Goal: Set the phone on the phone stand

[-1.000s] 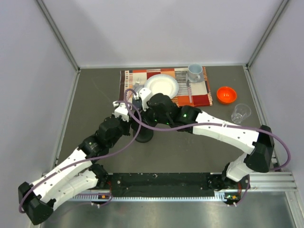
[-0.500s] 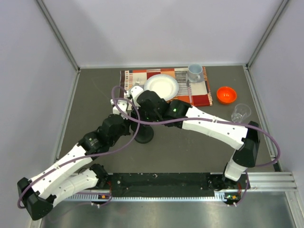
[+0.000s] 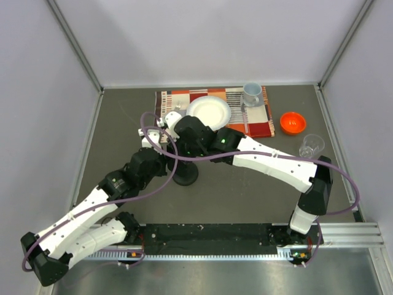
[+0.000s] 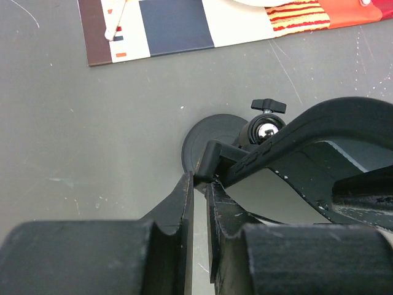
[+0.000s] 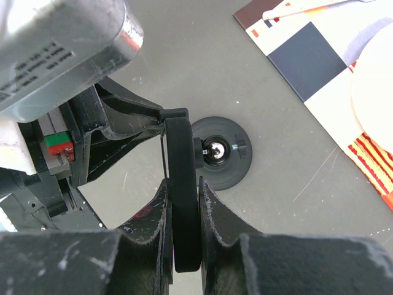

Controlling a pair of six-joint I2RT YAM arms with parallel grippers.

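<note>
The black phone [image 5: 184, 153] stands edge-on between my right gripper's [image 5: 183, 183] fingers, which are shut on it. It hangs just above and beside the phone stand [image 5: 236, 169], a round black disc with a shiny ball joint on its post. My left gripper [image 4: 201, 178] has its jaws almost closed, and its tips pinch the phone's end corner [image 4: 212, 157]. The stand's base [image 4: 202, 132] lies just beyond. In the top view both grippers meet over the stand [image 3: 186, 177] and hide the phone.
A striped placemat [image 3: 258, 120] at the back holds a white plate [image 3: 209, 110], a cup [image 3: 250, 93] and cutlery. An orange bowl [image 3: 292, 122] and a clear glass [image 3: 311, 146] stand to the right. The placemat's corner [image 4: 175, 24] lies beyond the stand.
Both grippers have barely moved, staying joined over the stand. The right arm has stretched further left.
</note>
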